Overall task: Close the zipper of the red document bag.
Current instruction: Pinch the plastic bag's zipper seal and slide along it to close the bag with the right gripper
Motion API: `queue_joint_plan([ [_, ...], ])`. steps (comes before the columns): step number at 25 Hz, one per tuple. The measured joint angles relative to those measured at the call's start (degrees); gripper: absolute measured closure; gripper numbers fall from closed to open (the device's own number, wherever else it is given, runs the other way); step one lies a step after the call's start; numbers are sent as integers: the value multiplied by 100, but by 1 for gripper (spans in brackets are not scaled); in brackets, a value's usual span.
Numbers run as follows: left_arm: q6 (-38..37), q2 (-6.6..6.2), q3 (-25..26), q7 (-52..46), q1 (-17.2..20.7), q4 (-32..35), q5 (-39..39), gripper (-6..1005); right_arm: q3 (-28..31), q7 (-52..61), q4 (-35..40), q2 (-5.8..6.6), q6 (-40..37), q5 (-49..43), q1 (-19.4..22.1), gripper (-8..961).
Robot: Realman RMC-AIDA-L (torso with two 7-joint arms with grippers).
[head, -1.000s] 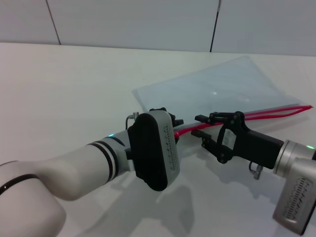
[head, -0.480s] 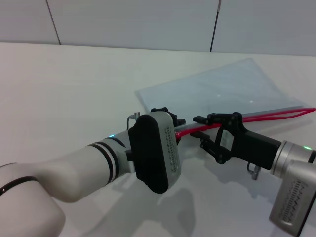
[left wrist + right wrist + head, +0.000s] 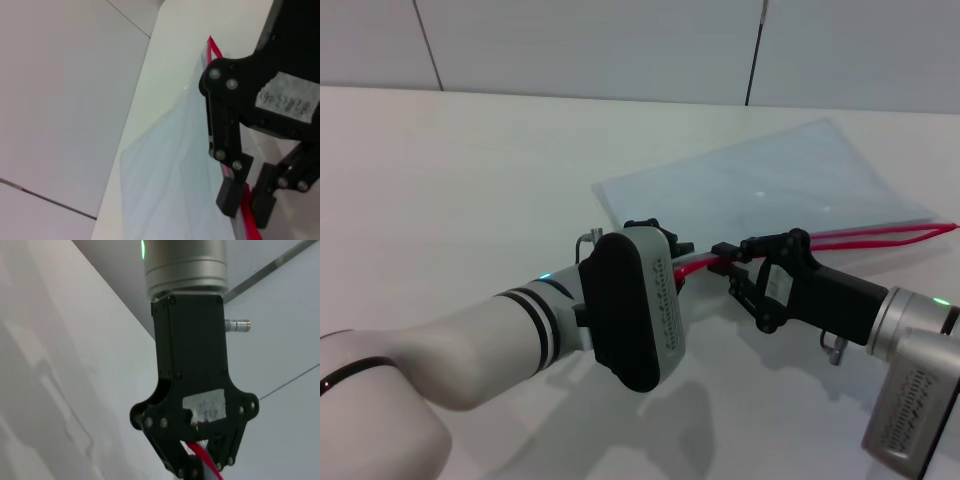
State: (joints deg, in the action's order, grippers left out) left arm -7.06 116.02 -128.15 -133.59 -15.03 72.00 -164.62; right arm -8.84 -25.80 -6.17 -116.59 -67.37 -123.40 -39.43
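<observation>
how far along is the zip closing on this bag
Early. Done: the left gripper pins the near end of the zipper on the bag. In hand: the right gripper has its jaws around the red strip close to the left one. Left: the far end looks still parted into two red lines, so nearly the whole run remains.
</observation>
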Motion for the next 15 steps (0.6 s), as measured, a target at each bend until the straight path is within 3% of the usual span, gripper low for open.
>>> queue_joint_plan([
  [15, -3, 0, 0, 0, -5, -42, 0, 955, 27, -11, 10, 5, 60, 0, 14, 883],
])
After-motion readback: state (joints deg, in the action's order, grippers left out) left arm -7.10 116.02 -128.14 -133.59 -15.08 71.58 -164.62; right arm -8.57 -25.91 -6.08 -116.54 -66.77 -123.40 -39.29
